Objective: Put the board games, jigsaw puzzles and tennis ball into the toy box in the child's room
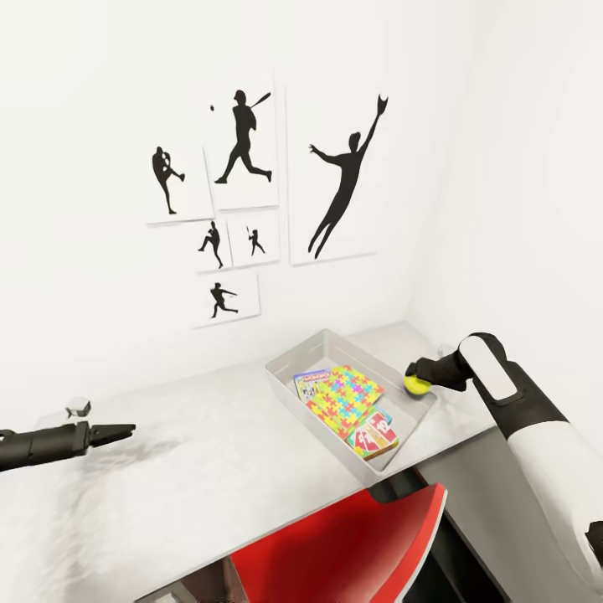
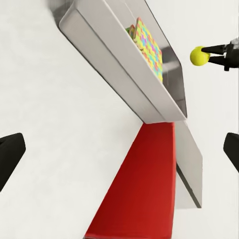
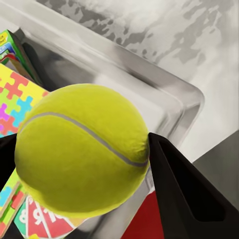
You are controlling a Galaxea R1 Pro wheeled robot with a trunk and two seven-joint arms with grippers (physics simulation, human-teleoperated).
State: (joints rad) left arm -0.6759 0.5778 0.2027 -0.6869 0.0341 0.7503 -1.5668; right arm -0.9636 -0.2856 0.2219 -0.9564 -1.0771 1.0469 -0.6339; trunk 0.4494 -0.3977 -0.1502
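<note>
- Tennis ball (image 1: pixel 416 384) is clamped between the two fingers of the right gripper (image 1: pixel 416 378); we see it hanging over the toy box (image 1: pixel 289 363), just above the rim at the box's 3 o'clock side in the head view.
- In the right wrist view the ball (image 3: pixel 82 149) shows its seam running across it, with a dark finger (image 3: pixel 181 189) pressed on its side.
- Toy box sits on the table (image 1: pixel 209 452) with its long axis running from 11 o'clock to 5 o'clock in the head view.
- Inside it we note a jigsaw puzzle (image 1: pixel 345 398) lying flat on top, one board game (image 1: pixel 311 382) showing at 11 o'clock of the puzzle, and a red, white and green board game (image 1: pixel 374 434) at 5 o'clock.
- Left gripper (image 1: pixel 117 433) hovers over the table at 9 o'clock, well apart from the box, its fingers spread and holding nothing.
- Table surface between the left gripper and the box is bare.
- Red chair (image 1: pixel 352 544) stands at the table's near edge, at 6 o'clock below the box.
</note>
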